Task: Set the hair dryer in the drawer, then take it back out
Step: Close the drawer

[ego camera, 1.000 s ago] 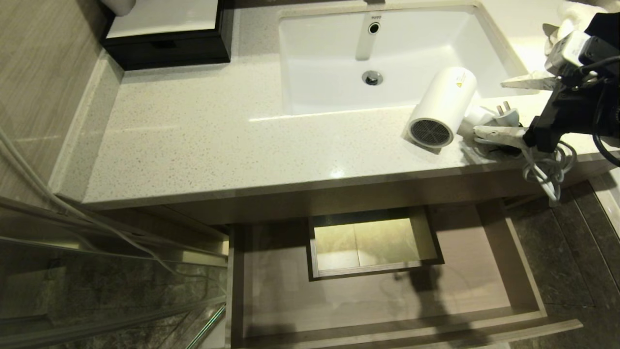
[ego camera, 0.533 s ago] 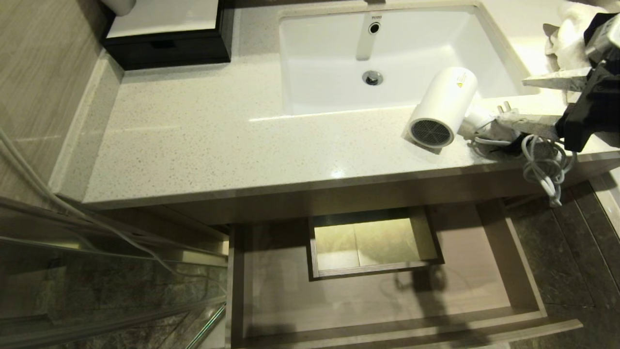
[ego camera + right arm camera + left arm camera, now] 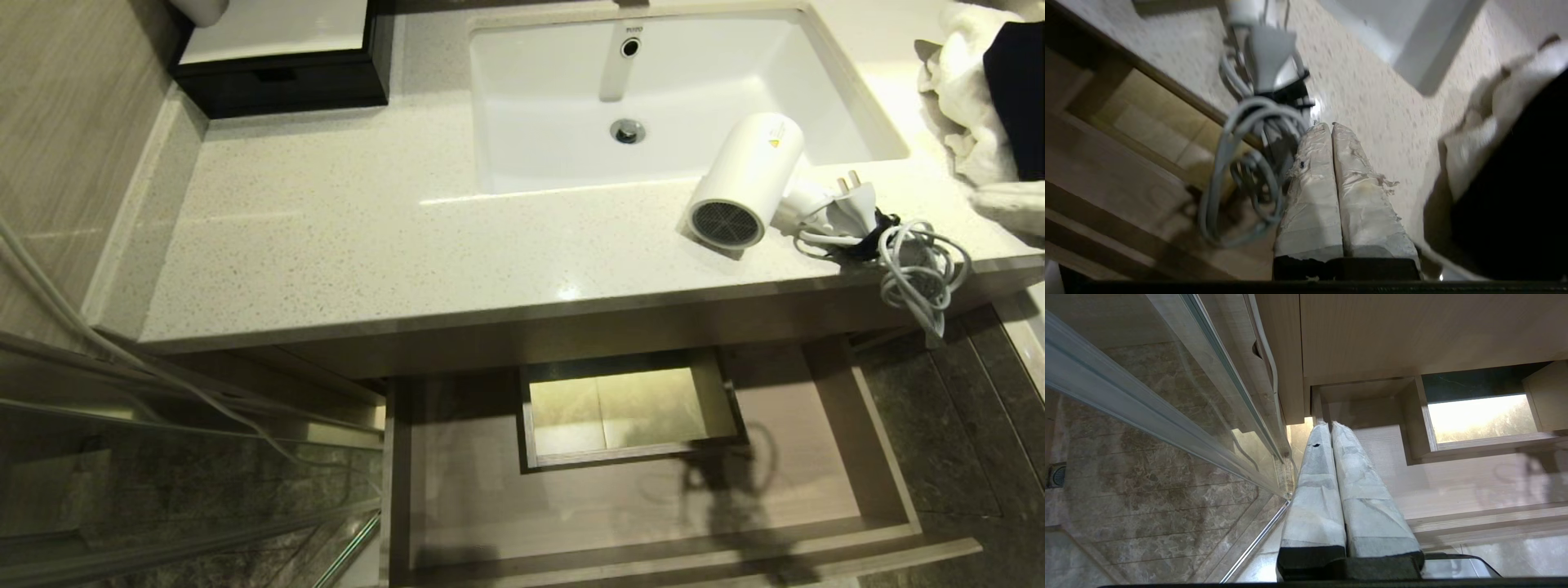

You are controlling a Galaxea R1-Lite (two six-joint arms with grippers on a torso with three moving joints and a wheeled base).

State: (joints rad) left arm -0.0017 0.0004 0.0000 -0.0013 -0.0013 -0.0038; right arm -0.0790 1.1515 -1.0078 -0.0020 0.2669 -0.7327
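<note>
The right tool [image 3: 1331, 127] was pressed together on nothing, above the tabletop [image 3: 343, 237] near the cord [image 3: 1237, 179]. The dryer [image 3: 743, 181] lay beside the sink [image 3: 816, 73], outside the open, bare drawer [image 3: 882, 445]. Judging by that, either stowing remained or both steps were done.

The left tool [image 3: 1329, 425], also together, was parked low beside the drawer.

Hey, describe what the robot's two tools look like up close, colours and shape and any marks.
Both look alike. The left tool has two long tapering fingers wrapped in whitish, wrinkled tape on a black base, with a small dark spot near one tip. The right tool has the same taped fingers on a black base, its tape frayed and peeling at the edges, also with a small dark spot.
</note>
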